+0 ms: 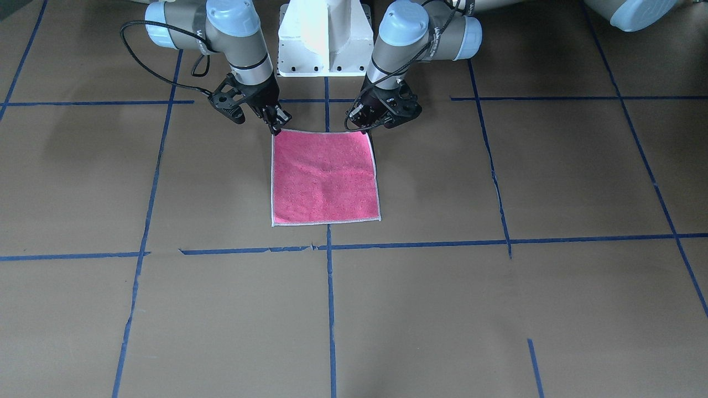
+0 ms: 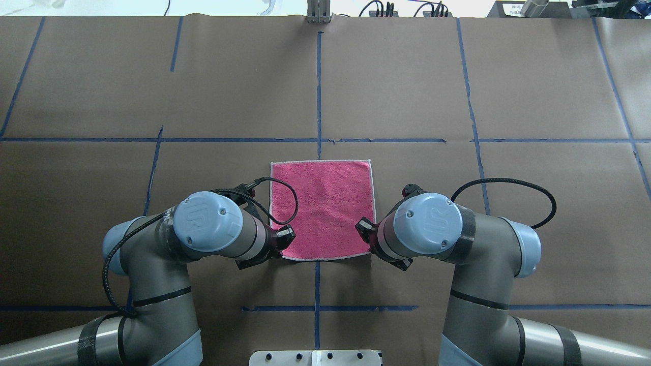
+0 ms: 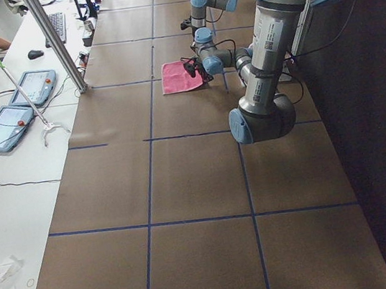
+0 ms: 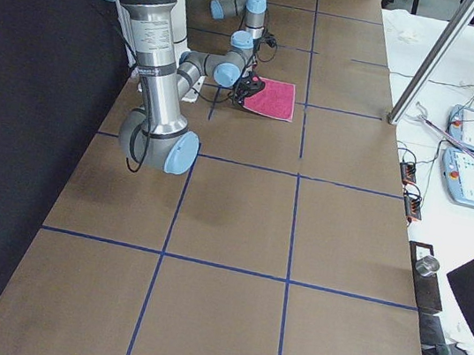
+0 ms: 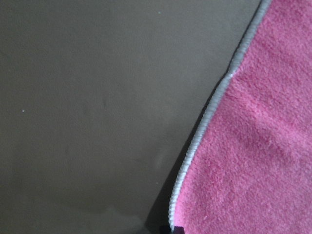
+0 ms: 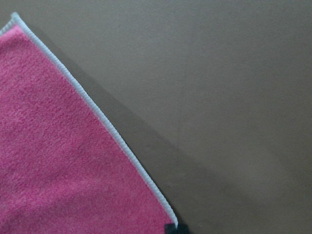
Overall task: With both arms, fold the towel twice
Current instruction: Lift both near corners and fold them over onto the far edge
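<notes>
Overhead exterior: brown paper-covered table (image 2: 407,76), blue tape grid (image 2: 319,91)
Towel (image 2: 323,208): pink-red terry square, flat mid-table
Left gripper (image 1: 365,129): black, at robot-side corner; jaws unreadable
Right gripper (image 1: 275,129): other robot-side corner; jaws unreadable
Room: white side bench (image 3: 7,165)

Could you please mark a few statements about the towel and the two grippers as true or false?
1. The towel lies pink face up. True.
2. The towel is already folded in half. False: it lies spread flat and roughly square, with no fold showing.
3. The left gripper and the right gripper are at the towel's two corners nearest the robot. True.
4. The towel's stitched border is dark blue. False: it is pale whitish-grey.
</notes>
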`<state>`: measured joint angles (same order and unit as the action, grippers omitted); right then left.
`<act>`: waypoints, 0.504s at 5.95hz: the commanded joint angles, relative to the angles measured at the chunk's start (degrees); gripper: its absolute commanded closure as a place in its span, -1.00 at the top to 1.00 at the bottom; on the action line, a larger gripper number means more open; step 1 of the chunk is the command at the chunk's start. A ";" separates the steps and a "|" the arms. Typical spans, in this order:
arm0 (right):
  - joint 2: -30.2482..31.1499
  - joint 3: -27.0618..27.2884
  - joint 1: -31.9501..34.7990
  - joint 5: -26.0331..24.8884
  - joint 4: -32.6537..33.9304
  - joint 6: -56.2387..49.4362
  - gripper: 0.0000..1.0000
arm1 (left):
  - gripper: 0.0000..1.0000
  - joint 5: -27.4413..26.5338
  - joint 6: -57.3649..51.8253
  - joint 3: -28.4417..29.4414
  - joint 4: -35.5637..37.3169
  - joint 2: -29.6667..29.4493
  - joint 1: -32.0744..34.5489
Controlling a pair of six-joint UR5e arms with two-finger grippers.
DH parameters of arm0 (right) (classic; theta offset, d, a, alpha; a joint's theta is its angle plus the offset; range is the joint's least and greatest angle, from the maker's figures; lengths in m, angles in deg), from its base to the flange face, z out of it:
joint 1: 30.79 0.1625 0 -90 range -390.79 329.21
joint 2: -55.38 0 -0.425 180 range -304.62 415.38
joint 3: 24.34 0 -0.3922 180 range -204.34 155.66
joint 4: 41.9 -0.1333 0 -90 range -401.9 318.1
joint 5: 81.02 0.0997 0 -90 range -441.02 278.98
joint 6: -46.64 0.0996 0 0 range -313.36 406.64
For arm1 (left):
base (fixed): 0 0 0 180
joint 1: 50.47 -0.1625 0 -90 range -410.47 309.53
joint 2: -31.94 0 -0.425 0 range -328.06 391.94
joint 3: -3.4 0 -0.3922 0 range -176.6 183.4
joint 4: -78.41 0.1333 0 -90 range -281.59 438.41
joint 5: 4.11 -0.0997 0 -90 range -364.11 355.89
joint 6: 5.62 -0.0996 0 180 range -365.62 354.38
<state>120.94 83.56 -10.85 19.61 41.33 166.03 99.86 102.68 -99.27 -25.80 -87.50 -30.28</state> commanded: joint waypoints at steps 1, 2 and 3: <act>3.50 6.22 -0.16 0.27 0.18 -0.03 -0.93 | -1.00 -0.09 3.39 -4.62 0.23 0.17 0.20; 3.53 6.61 0.62 0.10 0.27 -0.04 -0.93 | -1.00 -0.18 3.84 -4.12 0.75 -0.09 1.08; 2.14 4.36 2.72 -0.16 0.70 -0.38 -0.93 | -1.00 -2.18 2.97 -3.07 0.67 -0.61 2.82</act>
<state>123.82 89.08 -9.75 19.65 41.70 165.89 99.07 106.01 -102.98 -25.20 -87.71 -28.85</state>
